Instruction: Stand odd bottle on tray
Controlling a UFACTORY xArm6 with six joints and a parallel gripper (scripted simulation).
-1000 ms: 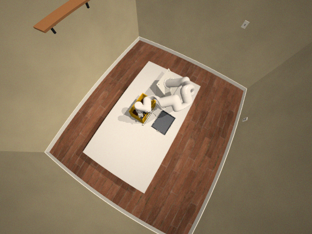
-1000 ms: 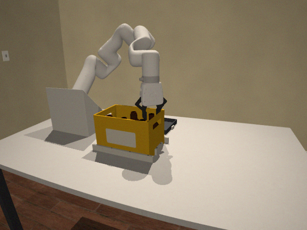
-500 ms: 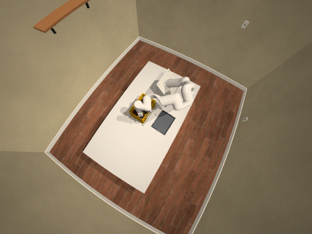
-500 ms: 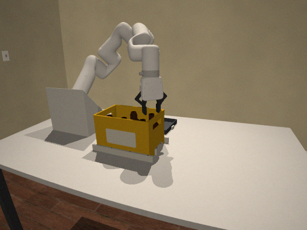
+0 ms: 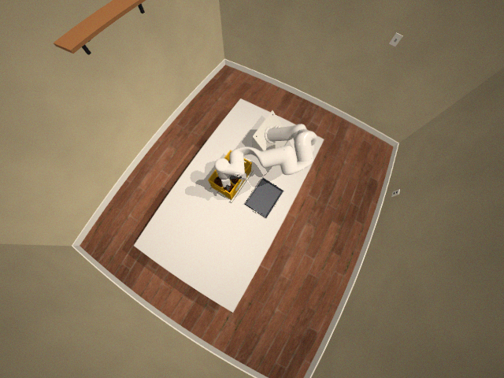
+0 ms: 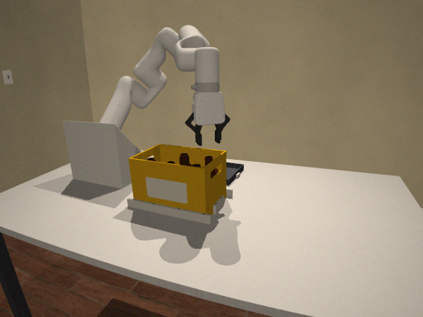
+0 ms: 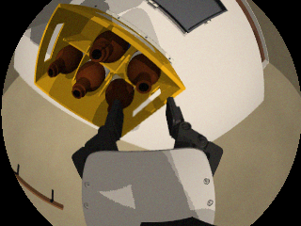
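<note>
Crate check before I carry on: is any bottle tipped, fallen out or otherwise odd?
Nothing stands out. Five brown bottles stand in the yellow crate, which sits level on the table. The open gripper hangs above it, holding nothing; the tray holds no bottle.
</note>
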